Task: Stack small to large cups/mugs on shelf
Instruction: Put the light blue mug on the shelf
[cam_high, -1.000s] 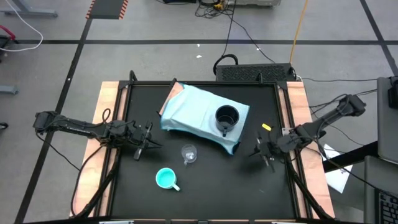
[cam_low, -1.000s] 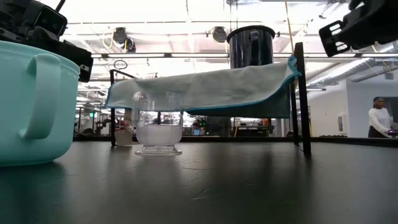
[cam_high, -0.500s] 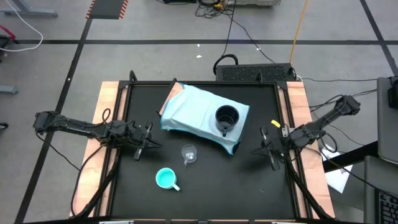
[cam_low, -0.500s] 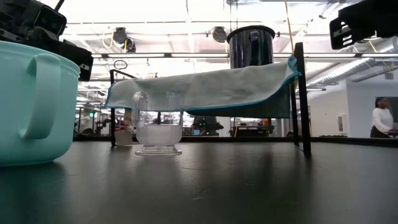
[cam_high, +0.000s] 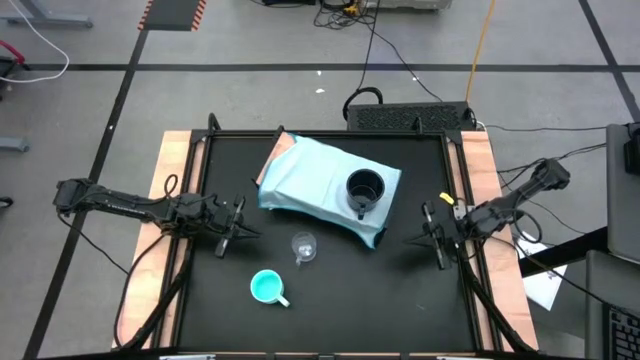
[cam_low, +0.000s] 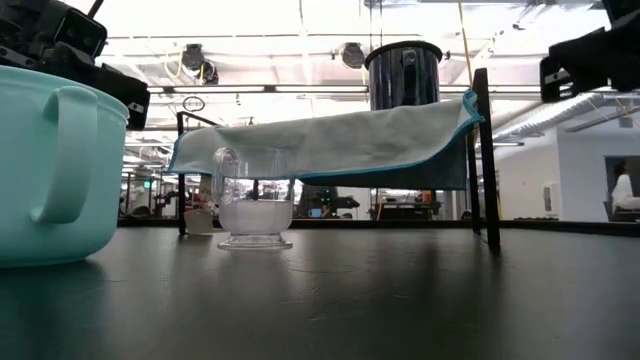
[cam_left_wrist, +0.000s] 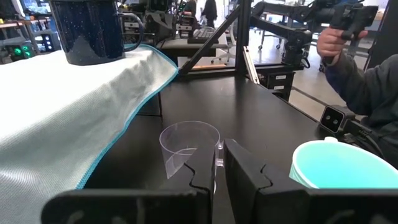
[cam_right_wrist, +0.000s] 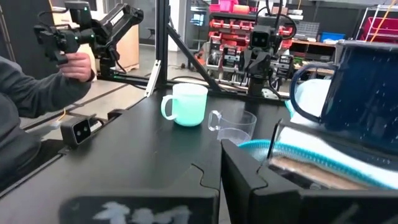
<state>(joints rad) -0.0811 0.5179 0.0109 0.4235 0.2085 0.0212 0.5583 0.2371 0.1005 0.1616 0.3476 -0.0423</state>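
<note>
Dark speckled handled mug (cam_high: 364, 188), largest of three: upright on light blue cloth-covered raised shelf (cam_high: 310, 180), toward its right end; seen from table height standing on top, above the draped edge.

Tiny clear glass cup (cam_high: 303, 246): on black tabletop (cam_high: 400, 300), just in front of the shelf, not yet moved.

Teal mug with pale handle (cam_high: 267, 288): on tabletop, nearer the front edge, left of and apart from the glass cup. Upright, empty.

Left end effector (cam_high: 240, 229): low over tabletop at left, well apart from the shelf, pointing toward the glass cup. Fingers (cam_left_wrist: 245, 177) nearly together with a slim gap, nothing between them; glass cup close ahead, teal mug off to one side.

Right end effector (cam_high: 432, 238): near right edge of tabletop, beside the shelf's right end. Fingers pressed shut, empty.

Person's sleeve and hand (cam_right_wrist: 78, 62) beyond the tabletop, holding a controller.

Progress, judged: roughly one third. Base mug placed. Left to do: teal mug into dark mug, then glass cup into teal mug. No cup in any grasp at present.
</note>
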